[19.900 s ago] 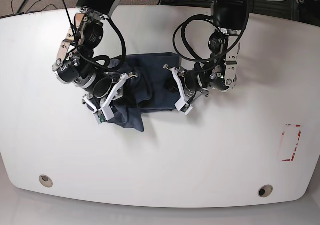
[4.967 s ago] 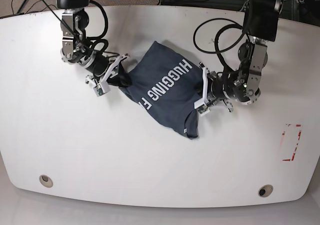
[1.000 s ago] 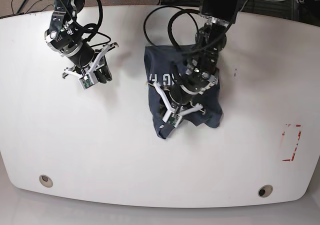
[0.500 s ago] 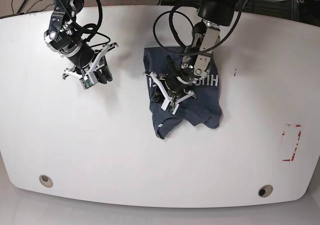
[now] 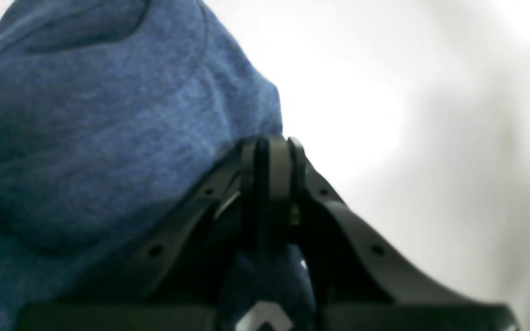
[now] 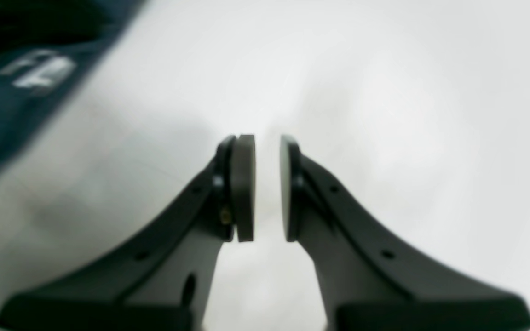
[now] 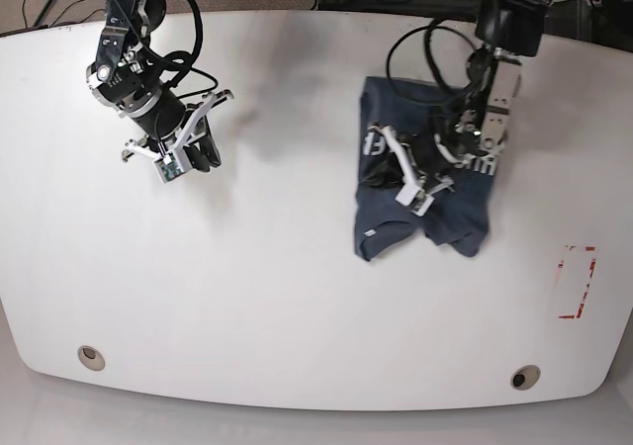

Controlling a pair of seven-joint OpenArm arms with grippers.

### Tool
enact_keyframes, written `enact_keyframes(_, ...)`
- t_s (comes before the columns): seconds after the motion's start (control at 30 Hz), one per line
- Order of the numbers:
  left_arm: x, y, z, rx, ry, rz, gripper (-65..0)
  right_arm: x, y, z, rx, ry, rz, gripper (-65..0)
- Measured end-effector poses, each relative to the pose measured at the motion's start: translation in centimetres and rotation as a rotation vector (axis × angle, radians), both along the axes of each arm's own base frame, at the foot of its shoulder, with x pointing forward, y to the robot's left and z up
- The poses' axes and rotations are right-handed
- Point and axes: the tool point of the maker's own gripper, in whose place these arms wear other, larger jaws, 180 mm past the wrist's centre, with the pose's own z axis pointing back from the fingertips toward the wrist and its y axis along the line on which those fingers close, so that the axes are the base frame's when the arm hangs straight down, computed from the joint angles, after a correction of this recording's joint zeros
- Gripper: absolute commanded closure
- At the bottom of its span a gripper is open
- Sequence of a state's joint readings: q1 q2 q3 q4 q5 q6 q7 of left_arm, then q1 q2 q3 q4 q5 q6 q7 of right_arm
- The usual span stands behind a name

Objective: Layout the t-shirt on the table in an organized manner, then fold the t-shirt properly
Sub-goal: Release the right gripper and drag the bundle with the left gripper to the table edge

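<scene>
Navy t-shirt (image 7: 425, 183) bunches under the bent left arm's clenched fingers (image 5: 269, 184); right fingers (image 6: 244, 188), slightly parted, hold nothing.

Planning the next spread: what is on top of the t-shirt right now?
The left gripper sits on the crumpled navy t-shirt, jaws shut, cloth bunched against them. It and its arm hide most of the white lettering. The right gripper hangs apart, empty, over the table.
</scene>
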State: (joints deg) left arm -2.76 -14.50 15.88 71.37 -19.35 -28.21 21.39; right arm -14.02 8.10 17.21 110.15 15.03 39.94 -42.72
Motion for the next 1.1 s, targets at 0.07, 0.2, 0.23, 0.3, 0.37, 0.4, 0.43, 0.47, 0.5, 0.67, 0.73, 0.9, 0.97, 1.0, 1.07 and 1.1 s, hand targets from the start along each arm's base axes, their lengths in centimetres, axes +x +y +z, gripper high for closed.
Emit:
enact_keyframes(0.07, -0.5, 2.4, 0.1, 0.055, -0.01, -0.01, -2.8, 0.0, 0.0, 0.0, -0.002, 0.002, 0.0, -9.4)
enact_keyframes(0.2, -1.2, 6.5, 0.4, 0.153, -0.02, -0.022, -2.8, 0.0, 0.0, -0.1, -0.003, 0.004, 0.0, -9.4)
enact_keyframes(0.23, -1.3, 7.5, 0.5, 0.179, -0.021, -0.024, -2.8, 0.0, 0.0, -0.1, -0.002, 0.003, 0.0, -9.4)
enact_keyframes(0.3, -1.5, 9.3, 0.6, 0.226, -0.017, -0.028, -2.8, 0.0, 0.0, 0.0, -0.002, 0.003, 0.0, -9.4)
enact_keyframes(0.37, -1.6, 10.9, 0.7, 0.265, -0.011, -0.027, -2.8, 0.0, 0.0, 0.0, -0.002, 0.003, 0.0, -9.4)
enact_keyframes(0.4, -1.6, 11.6, 0.8, 0.282, -0.009, -0.025, -2.8, 0.0, 0.0, -0.1, -0.003, 0.004, 0.0, -9.4)
enact_keyframes(0.43, -1.5, 12.3, 0.8, 0.302, -0.006, -0.021, -2.8, 0.0, 0.0, -0.1, -0.002, 0.004, 0.0, -9.4)
enact_keyframes(0.47, -1.6, 12.9, 0.8, 0.323, -0.004, -0.023, -2.8, 0.0, 0.0, -0.1, -0.002, 0.003, 0.0, -9.4)
enact_keyframes(0.5, -1.6, 13.5, 0.8, 0.337, -0.001, -0.027, -2.6, 0.0, 0.0, 0.0, -0.002, 0.003, 0.001, -9.4)
enact_keyframes(0.67, -2.4, 15.4, 1.0, 0.398, 0.02, -0.089, -2.6, 0.0, 0.0, 0.0, -0.002, 0.003, 0.0, -9.4)
enact_keyframes(0.73, -2.5, 16.3, 1.2, 0.415, 0.028, -0.097, -2.6, 0.0, 0.0, -0.1, -0.002, 0.004, 0.0, -9.4)
enact_keyframes(0.9, -3.1, 18.8, 1.3, 0.456, 0.056, -0.065, -2.8, 0.0, 0.0, -0.1, -0.002, 0.003, 0.001, -9.4)
enact_keyframes(0.97, -3.4, 19.9, 1.4, 0.472, 0.063, -0.051, -2.8, 0.0, 0.0, -0.1, -0.002, 0.004, 0.0, -9.4)
enact_keyframes(1.0, -3.6, 20.5, 1.4, 0.484, 0.07, -0.047, -2.8, 0.0, 0.0, -0.1, -0.002, 0.004, 0.001, -9.4)
enact_keyframes(1.07, -3.9, 21.5, 1.6, 0.512, 0.085, -0.041, -2.8, 0.0, 0.0, -0.1, -0.002, 0.004, 0.001, -9.4)
enact_keyframes(1.1, -4.0, 22.1, 1.5, 0.534, 0.095, -0.042, -2.6, -0.1, 0.0, -0.1, -0.002, 0.004, 0.001, -9.4)
